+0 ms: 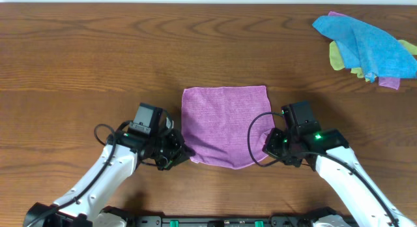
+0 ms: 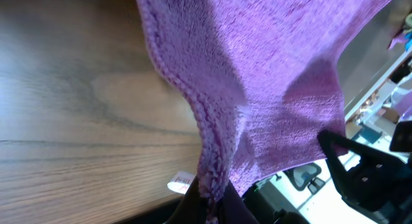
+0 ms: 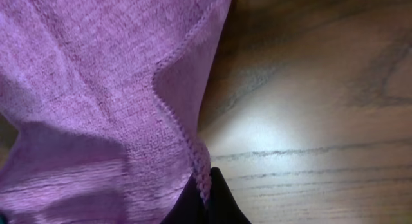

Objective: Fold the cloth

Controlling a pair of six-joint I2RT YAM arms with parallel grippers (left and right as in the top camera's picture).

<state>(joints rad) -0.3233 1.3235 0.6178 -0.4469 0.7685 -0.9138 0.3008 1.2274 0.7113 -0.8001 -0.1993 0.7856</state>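
The lilac cloth (image 1: 225, 124) lies in the middle of the wooden table, its far edge flat and its near edge lifted off the wood. My left gripper (image 1: 184, 152) is shut on the cloth's near left corner; the left wrist view shows the hem (image 2: 212, 166) pinched between the fingers (image 2: 212, 201), with a white label beside it. My right gripper (image 1: 268, 149) is shut on the near right corner; the right wrist view shows the stitched hem (image 3: 199, 161) held in the fingertips (image 3: 206, 192). The cloth (image 3: 90, 89) sags slack between both grippers.
A pile of other cloths, bright blue (image 1: 368, 43) over yellow-green and lilac ones, lies at the table's far right corner. The wooden table (image 1: 98, 51) stretches wide around the cloth. A black cable loops over the cloth's right side (image 1: 251, 132).
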